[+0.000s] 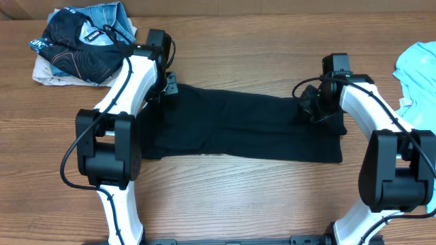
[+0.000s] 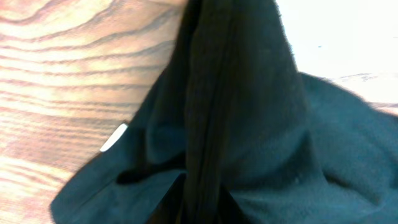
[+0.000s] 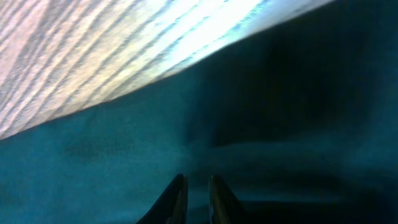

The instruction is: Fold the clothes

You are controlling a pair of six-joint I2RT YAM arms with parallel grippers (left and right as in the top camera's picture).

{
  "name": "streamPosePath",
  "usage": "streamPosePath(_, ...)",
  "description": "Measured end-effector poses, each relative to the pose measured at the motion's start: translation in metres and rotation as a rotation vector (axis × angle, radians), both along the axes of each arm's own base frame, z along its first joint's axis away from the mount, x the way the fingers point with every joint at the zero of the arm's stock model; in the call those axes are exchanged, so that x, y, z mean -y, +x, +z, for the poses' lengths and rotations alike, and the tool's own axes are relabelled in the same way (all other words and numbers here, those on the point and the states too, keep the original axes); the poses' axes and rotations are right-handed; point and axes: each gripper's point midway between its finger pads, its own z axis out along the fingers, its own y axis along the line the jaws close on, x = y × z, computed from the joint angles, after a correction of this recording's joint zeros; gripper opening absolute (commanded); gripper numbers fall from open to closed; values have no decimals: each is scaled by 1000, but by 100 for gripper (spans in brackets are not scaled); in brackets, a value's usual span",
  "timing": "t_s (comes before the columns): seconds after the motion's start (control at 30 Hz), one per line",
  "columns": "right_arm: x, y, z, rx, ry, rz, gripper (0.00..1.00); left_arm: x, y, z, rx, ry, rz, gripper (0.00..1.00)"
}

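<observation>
Black shirt (image 1: 238, 126) lies flat across the middle of the counter (image 1: 238, 197), stretched from 9 to 3 o'clock. The left fingers (image 1: 167, 85) sit at its 10 o'clock corner and the right fingers (image 1: 310, 105) at its 2 o'clock corner. In the right wrist view the fingers are drawn nearly together with an empty gap between them. In the left wrist view the cloth rises in a taut ridge toward the camera, so I judge it pinched there.

To fold well, both corners should lift evenly, travel toward 6 o'clock at one pace with the far hem kept taut, and be laid down square on the near hem before letting go.

The left fingers themselves are lost against the dark cloth. How much cloth the left pinch holds cannot be told. A white label (image 2: 114, 137) shows only as a sliver. The light blue T-shirt (image 1: 419, 68) at 3 o'clock is cut off by the frame, and the heap of clothes (image 1: 82, 44) at 10 o'clock is too tangled to sort.
</observation>
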Motion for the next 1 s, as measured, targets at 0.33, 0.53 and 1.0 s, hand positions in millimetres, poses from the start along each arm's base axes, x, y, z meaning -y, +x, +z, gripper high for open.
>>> streamPosePath(0.33,5,-4,-25,-60,-14,-13,13,-30,-13,4,-42,167,28,17)
streamPosePath(0.53,9,-4,-30,-70,-38,-34,14,-52,-15,8,-45,254,60,30)
streamPosePath(1.0,18,6,-28,-33,-71,-60,36,-108,-28,46,-85,461,160,63)
